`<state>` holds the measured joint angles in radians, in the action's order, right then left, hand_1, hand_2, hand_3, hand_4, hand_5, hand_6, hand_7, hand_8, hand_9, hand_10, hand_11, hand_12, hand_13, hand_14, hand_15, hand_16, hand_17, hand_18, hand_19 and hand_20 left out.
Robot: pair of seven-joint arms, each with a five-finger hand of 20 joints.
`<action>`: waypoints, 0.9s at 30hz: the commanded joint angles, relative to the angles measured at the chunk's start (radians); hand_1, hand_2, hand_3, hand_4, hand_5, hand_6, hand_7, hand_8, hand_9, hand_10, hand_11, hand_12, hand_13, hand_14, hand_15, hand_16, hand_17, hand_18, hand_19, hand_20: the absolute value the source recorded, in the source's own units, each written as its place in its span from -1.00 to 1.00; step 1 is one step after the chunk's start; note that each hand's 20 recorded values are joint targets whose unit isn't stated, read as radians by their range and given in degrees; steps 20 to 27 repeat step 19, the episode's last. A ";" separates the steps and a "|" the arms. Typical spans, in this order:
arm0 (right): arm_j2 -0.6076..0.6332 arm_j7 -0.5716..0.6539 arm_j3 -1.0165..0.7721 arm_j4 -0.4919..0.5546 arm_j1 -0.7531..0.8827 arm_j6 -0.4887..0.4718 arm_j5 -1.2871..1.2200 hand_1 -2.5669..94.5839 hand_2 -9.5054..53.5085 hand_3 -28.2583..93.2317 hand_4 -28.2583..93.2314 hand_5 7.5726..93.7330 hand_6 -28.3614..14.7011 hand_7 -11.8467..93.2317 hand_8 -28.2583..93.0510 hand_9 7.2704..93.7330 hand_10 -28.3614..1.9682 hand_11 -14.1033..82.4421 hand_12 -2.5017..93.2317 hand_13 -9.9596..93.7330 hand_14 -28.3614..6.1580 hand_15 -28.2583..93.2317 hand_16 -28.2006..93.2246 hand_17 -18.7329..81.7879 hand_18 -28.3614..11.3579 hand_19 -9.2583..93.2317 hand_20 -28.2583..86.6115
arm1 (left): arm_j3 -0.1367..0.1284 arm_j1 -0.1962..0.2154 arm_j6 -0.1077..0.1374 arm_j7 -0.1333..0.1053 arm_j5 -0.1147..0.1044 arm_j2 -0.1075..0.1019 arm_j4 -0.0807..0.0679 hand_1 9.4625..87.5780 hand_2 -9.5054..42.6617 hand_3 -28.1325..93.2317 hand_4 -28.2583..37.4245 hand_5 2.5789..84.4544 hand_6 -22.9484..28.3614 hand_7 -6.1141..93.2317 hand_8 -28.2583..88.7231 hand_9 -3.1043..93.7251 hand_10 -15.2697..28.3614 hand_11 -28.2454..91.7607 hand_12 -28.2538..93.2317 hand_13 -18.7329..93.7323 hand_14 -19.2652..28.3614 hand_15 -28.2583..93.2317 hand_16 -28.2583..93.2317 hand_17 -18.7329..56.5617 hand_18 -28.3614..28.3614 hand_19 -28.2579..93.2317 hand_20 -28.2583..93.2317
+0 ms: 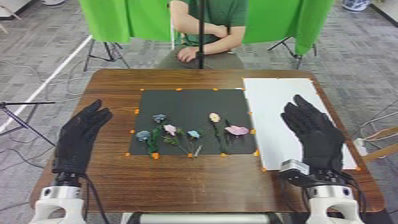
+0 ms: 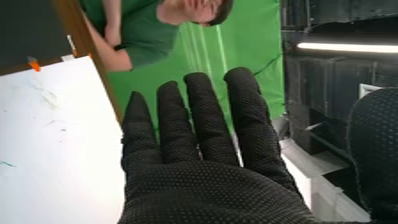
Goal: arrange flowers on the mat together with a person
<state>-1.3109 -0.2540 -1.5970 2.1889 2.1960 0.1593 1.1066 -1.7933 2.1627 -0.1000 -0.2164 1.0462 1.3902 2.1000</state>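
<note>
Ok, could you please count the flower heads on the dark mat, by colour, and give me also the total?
Blue flower heads: 3
Pink flower heads: 2
Cream flower head: 1
Total on the dark mat: 6

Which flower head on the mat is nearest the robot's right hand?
The pink flower farthest right on the dark mat; the cream flower and all the others lie farther left.

Black mat (image 1: 173, 102), white sheet (image 1: 271, 105), brown table (image 1: 115, 175); two flowers (image 1: 236, 130) seemingly pink.
</note>
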 commanded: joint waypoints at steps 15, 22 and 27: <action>0.006 0.003 -0.014 -0.006 -0.015 -0.036 0.024 -0.82 -0.53 0.76 -0.84 -0.05 0.18 -0.59 -0.68 -0.20 -0.17 -0.62 -0.73 -0.25 -0.12 -0.40 -0.30 -0.35 -0.18 -0.68 -0.05 | 0.017 -0.012 -0.023 -0.002 -0.002 -0.006 -0.025 -0.63 -0.78 0.56 -0.83 -0.03 0.01 -0.64 -0.61 -0.06 0.28 -0.32 -0.29 -0.07 0.46 -0.38 -0.48 -0.41 0.36 -0.52 -0.30; 0.012 0.008 -0.014 -0.007 -0.018 -0.048 0.018 -0.82 -0.53 0.76 -0.84 -0.03 0.17 -0.59 -0.68 -0.18 -0.17 -0.61 -0.73 -0.25 -0.12 -0.40 -0.30 -0.35 -0.18 -0.68 -0.05 | 0.023 -0.020 -0.028 -0.008 -0.001 -0.007 -0.029 -0.63 -0.78 0.56 -0.83 -0.03 0.01 -0.63 -0.61 -0.06 0.28 -0.32 -0.29 -0.07 0.46 -0.38 -0.48 -0.41 0.36 -0.52 -0.30; 0.012 0.008 -0.014 -0.007 -0.018 -0.048 0.018 -0.82 -0.53 0.76 -0.84 -0.03 0.17 -0.59 -0.68 -0.18 -0.17 -0.61 -0.73 -0.25 -0.12 -0.40 -0.30 -0.35 -0.18 -0.68 -0.05 | 0.023 -0.020 -0.028 -0.008 -0.001 -0.007 -0.029 -0.63 -0.78 0.56 -0.83 -0.03 0.01 -0.63 -0.61 -0.06 0.28 -0.32 -0.29 -0.07 0.46 -0.38 -0.48 -0.41 0.36 -0.52 -0.30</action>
